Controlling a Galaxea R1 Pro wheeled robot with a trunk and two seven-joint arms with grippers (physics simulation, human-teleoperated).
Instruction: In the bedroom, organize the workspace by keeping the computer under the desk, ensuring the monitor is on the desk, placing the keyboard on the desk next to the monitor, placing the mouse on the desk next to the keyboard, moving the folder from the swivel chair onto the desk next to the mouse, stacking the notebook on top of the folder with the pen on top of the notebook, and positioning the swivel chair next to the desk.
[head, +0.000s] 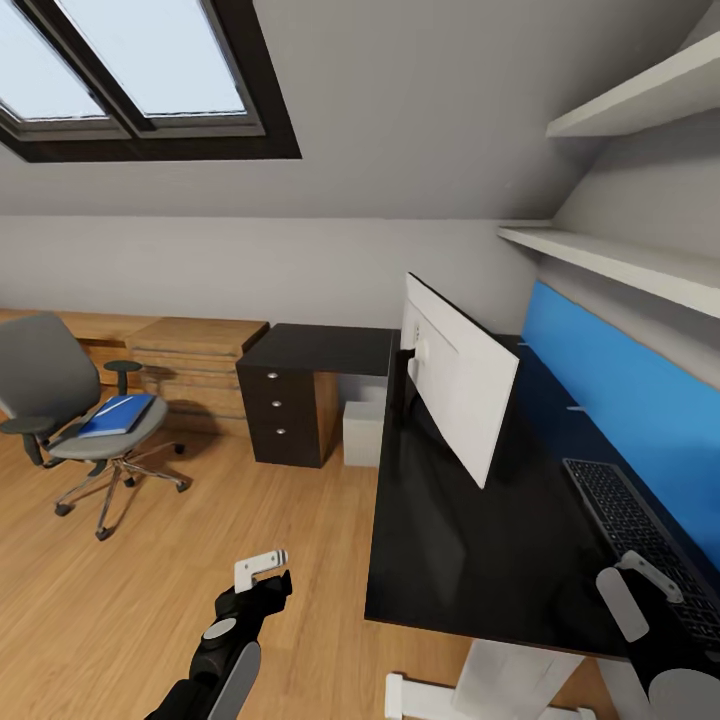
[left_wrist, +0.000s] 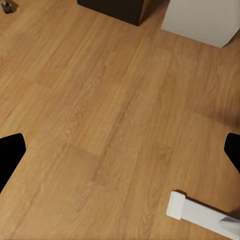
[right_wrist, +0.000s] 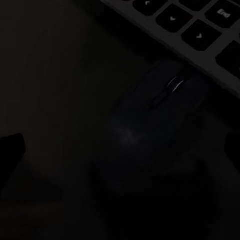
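The desk (head: 480, 560) has one glossy black top, with bare surface between its front edge and the monitor (head: 460, 395). One monitor stands on the desk, turned so that its pale back shows. One swivel chair (head: 75, 415) stands well apart from the desk, with open wooden floor (head: 200, 560) between them. One computer (head: 363, 432) sits under the desk, beside the drawer unit (head: 285, 415) with three knobs. One keyboard (head: 640, 535) lies along the right edge of the desk. One blue folder (head: 118, 414) lies on the chair seat. One mouse (right_wrist: 160, 117) lies on the desk, just beside the keyboard.

The left gripper (head: 262, 570) hangs over the floor near the desk, its fingers spread apart and holding nothing. The right gripper (head: 640, 590) is over the keyboard end of the desk, above the mouse; how far it is open I cannot tell.
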